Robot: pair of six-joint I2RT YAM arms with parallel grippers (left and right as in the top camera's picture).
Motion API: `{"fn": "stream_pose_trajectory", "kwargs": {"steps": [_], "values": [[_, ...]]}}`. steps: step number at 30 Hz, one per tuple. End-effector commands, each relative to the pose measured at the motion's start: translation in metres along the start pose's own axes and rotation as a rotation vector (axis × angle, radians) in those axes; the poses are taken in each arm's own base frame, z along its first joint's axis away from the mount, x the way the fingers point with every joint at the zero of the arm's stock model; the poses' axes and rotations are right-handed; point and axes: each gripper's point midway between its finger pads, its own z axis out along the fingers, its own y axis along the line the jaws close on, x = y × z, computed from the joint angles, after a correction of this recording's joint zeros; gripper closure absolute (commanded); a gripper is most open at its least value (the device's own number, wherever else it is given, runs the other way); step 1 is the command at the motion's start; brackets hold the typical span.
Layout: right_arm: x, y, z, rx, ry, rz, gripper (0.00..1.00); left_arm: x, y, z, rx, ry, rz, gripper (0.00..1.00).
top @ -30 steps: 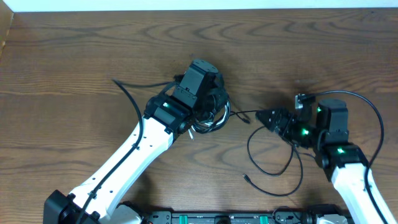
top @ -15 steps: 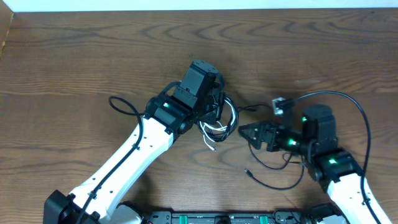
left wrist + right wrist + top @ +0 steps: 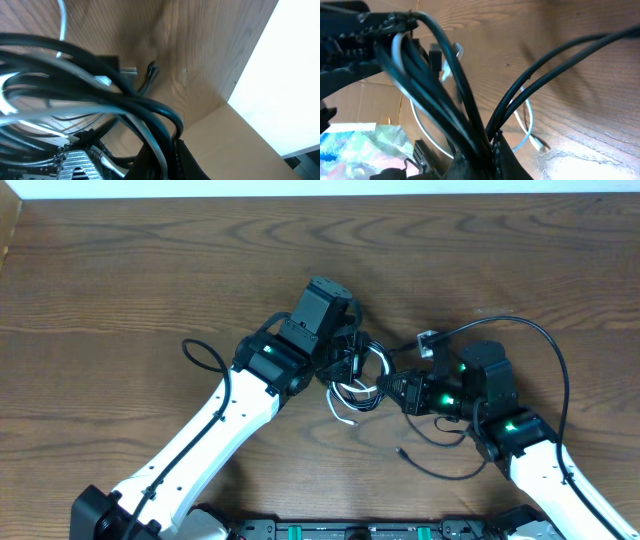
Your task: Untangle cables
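Cables (image 3: 352, 392) in left tool (image 3: 345, 366) and right tool (image 3: 389, 388)

From my remote station, the overhead view shows a dark wood-grain table (image 3: 120, 270) filling the frame, with a pale strip (image 3: 300, 188) along its far edge. My left wrist camera catches a tan cardboard-like panel (image 3: 235, 135) beyond the tabletop and a glaring white area (image 3: 292, 75). The right wrist view shows a colourful printed surface (image 3: 355, 150).

I see black and white cables (image 3: 362, 385) on a dark brown, wood-grained table (image 3: 120, 270); my arms (image 3: 215, 430) are white and black with green lights.
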Motion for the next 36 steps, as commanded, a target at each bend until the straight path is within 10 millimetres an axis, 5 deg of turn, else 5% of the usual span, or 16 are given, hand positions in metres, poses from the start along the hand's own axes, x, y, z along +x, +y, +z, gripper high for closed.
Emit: {"fn": "stream_pose_trajectory", "kwargs": {"steps": [1,4,13,21,31,36], "values": [[-0.006,-0.007,0.0,0.039,-0.031,0.012,0.99,0.003,0.0,-0.007,0.004,0.029,0.072,0.7],[-0.009,-0.01,-0.002,0.044,-0.042,0.019,0.99,-0.004,-0.005,-0.008,0.017,0.011,0.285,0.32],[-0.01,-0.012,-0.01,0.01,-0.026,0.058,0.99,-0.031,-0.007,-0.013,-0.025,-0.056,1.239,0.16],[-0.006,0.014,-0.036,-0.247,0.068,0.022,0.99,-0.054,0.032,-0.011,-0.203,-0.027,1.44,0.07],[-0.003,0.032,-0.063,-0.437,0.118,0.003,0.99,0.026,0.031,-0.004,0.178,0.384,1.542,0.09],[-0.006,0.028,-0.061,-0.41,0.099,-0.007,0.99,0.036,0.035,-0.009,0.21,0.454,1.536,0.61]]}}
